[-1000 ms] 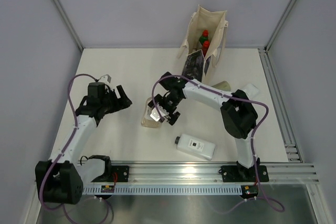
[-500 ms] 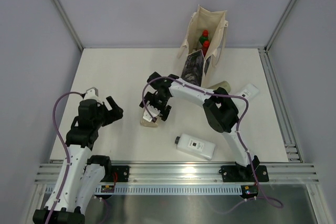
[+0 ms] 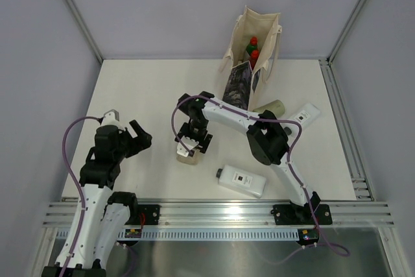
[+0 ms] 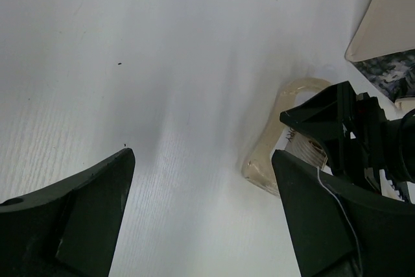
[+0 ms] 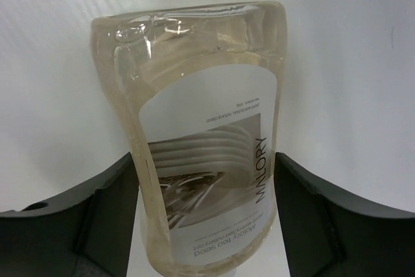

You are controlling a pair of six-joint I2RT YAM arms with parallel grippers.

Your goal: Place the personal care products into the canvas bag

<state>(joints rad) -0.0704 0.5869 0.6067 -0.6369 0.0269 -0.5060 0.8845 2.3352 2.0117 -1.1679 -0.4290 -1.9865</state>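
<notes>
White plastic comes first: a flat white plastic bottle (image 3: 241, 181) lies on its side on the white desk (image 3: 130, 89), well in front of the tall cream canvas bag (image 3: 241, 34) and closest to the arm bases.

Less far in front of the bag and far off to its left, the left hand (image 3: 137, 135) hangs over bare desk with its fingers spread wide and nothing between them.

In front of the bag, a little to its left, a peach translucent bottle (image 5: 207, 95) lies flat with its printed label facing up. The right hand (image 3: 192, 142) is down over it, one dark finger (image 5: 97, 218) along each long side. Both fingers look to be at the bottle's edges, but I cannot tell whether they are clamped on it.

Just in front of the bag to its right, a pale green cylinder bottle (image 3: 272, 106) lies on its side. A second flat white bottle (image 3: 305, 115) lies beyond it, further right.

The bag stands upright at the far edge of the desk, its dark printed panel (image 3: 238, 85) facing the arms. Two red-capped bottles (image 3: 253, 54) stand inside it.
</notes>
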